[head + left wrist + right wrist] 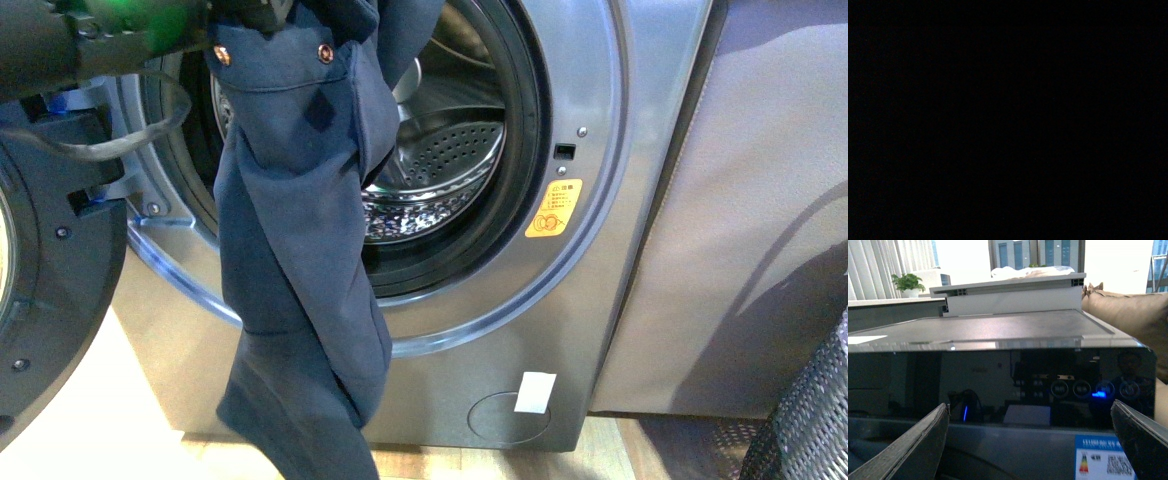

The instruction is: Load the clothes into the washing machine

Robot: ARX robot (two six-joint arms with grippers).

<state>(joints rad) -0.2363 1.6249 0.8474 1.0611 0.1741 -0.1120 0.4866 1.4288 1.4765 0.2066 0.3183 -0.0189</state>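
My left pincer (245, 12) hangs the navy garment (300, 280) vertically, the drum (445, 160) just behind it; its grip is cloth-hidden, I can't tell. Right pincer (1029, 407) gapes wide.

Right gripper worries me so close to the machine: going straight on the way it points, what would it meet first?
Probably the washing machine, at its dark glossy control panel, which fills the gap between the open right gripper fingers; depth is unclear.

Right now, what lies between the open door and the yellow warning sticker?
In the front view: the clothes, hanging across the opening of the washing machine, then the steel drum up to the yellow sticker.
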